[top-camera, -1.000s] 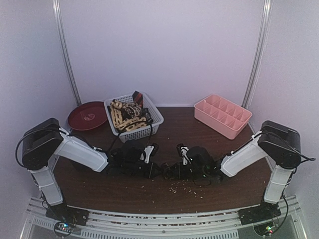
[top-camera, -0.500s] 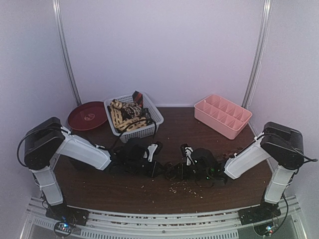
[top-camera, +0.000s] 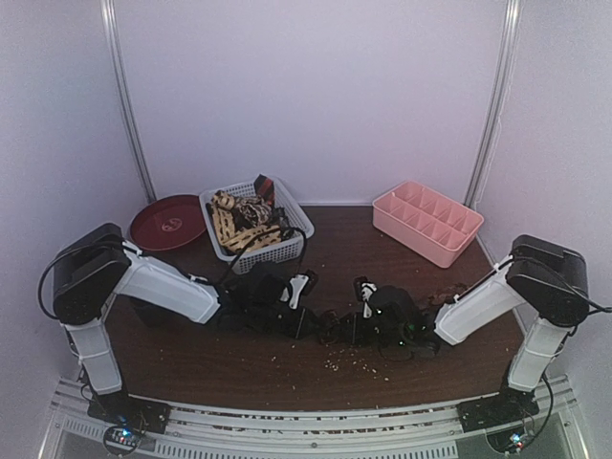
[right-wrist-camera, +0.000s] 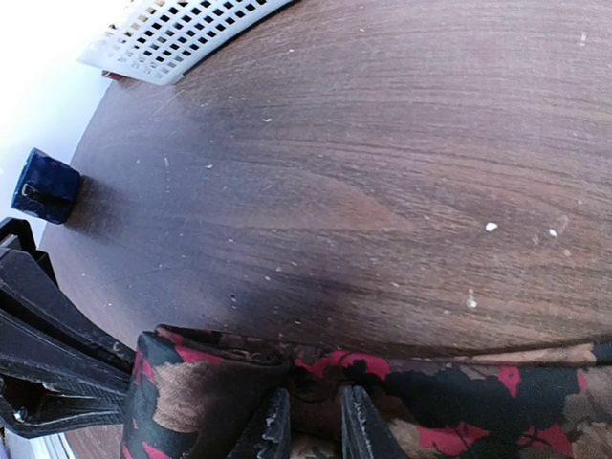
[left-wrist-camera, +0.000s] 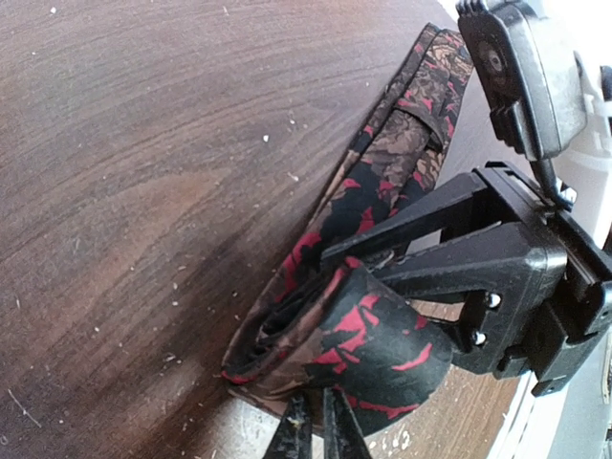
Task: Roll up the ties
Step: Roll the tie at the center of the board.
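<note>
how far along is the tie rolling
Early. Done: nothing visible; the pink divided tray looks empty. In hand: the black-and-red tie lies on the table, one end folded into a loose first turn, pinched by the left end effector and right end effector. Left: finishing this roll, then the patterned ties heaped in the white basket.

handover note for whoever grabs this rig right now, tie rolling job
left tool: shut on the rolled end of the red-and-black tie.
right tool: shut on the same tie, right beside the roll.
This tie: on the table between the arms, one end curled into a loose roll, the rest stretched out.
other ties: heaped in the white basket, back left.
Done: a roll begun on one tie.
Left: finish this roll, then roll the basket's ties.
</note>
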Tool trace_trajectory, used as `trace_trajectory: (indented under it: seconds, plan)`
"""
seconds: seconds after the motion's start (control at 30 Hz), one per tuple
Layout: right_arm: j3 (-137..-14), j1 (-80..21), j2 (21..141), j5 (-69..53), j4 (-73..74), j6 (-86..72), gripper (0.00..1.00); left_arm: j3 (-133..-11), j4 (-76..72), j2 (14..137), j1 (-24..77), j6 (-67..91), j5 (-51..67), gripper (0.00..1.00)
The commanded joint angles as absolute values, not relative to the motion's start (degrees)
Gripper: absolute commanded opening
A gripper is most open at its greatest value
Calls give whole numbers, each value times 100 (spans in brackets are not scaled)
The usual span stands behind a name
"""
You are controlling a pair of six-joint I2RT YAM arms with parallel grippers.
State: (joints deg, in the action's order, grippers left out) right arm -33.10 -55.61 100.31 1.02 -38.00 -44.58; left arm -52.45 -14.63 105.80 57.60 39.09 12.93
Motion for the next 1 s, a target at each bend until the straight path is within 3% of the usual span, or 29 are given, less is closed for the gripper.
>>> trace_trajectory:
  seconds: [0.0, 0.37, 0.63, 0.97]
  plan:
    - [-3264, -5532, 9791, 471, -3448, -4564, 20, -5462, -1403, 10685, 5801, 3764, 1327, 8]
    - [-3135, -5450, 9479, 859, -3175, -4573, 23, -5654, -1354, 10818, 5818, 3723, 1378, 8]
    - [-3395, -5498, 9961, -334, -3873, -4309, 21, -5695, -1307, 10772, 5845, 3722, 1347, 9]
    - [-3505, -5562, 10147, -372, -3776, -4272, 20, -5565, -1213, 10578, 5862, 3741, 1196, 10]
